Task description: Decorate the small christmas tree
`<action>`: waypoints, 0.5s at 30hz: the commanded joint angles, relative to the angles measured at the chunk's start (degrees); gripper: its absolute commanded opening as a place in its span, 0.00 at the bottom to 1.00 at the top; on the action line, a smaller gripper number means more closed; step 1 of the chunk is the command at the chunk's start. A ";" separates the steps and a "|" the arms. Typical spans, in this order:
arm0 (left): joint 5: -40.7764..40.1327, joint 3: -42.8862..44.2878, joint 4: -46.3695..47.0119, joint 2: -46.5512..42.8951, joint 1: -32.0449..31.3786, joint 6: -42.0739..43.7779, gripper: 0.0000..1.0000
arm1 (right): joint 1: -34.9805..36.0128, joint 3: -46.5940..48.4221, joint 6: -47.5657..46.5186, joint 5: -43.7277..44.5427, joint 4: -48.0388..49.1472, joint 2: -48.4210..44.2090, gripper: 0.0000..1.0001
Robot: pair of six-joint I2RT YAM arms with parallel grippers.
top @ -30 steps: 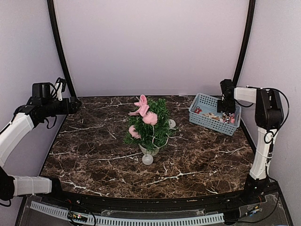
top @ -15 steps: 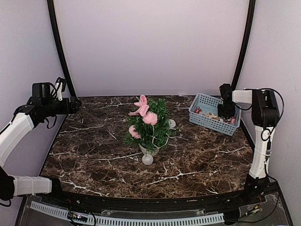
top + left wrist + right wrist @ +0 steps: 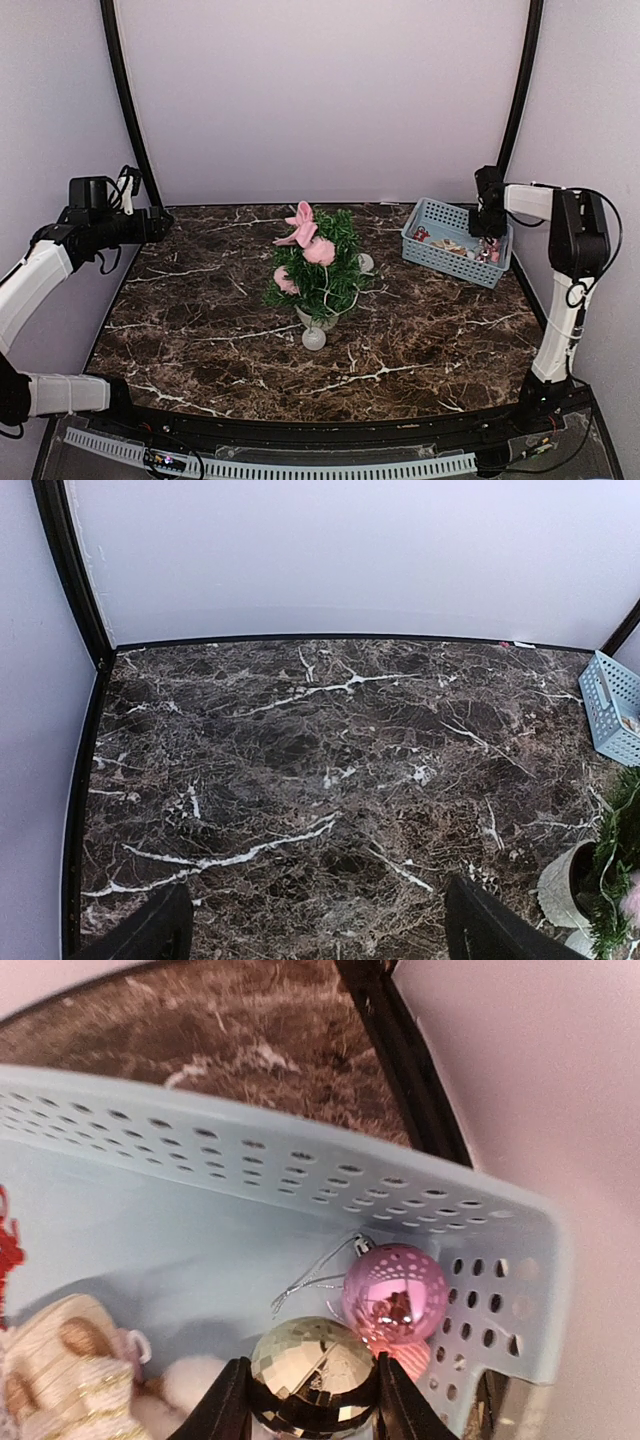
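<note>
Overhead, the small christmas tree (image 3: 318,262) is seen standing upright near the middle of the counter (image 3: 200,330). Its long axis is vertical, with the tip up and the white pot (image 3: 316,318) at the near end. Pink decorations (image 3: 319,251) are set among the branches, and a white ball (image 3: 314,338) lies just in front of the pot. The left tool (image 3: 158,222) is held at the far left edge, well apart from the tree, and its jaws cannot be made out here. The right tool (image 3: 487,228) is lowered into the blue basket (image 3: 450,262) at the far right; what it holds is too small to tell.

From the left wrist, the left tool (image 3: 320,935) is shown spread wide over bare counter (image 3: 300,750), only its dark fingertips (image 3: 150,935) being in frame. The tree (image 3: 620,880) and pot (image 3: 563,885) are cut off at the lower right corner, and the basket (image 3: 612,705) at the right edge.

From the right wrist, the right tool (image 3: 313,1405) is seen pinching a faceted ball (image 3: 313,1370), a finger (image 3: 222,1405) pressed against each side. A pink ball (image 3: 395,1295) touches it in the basket corner (image 3: 200,1150). A cream striped ornament (image 3: 70,1370) is partly cut off at the lower left.
</note>
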 commanded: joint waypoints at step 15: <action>10.06 -3.25 4.88 -4.31 -0.32 1.99 0.85 | 6.88 -10.14 2.59 -20.88 -0.89 -32.50 0.35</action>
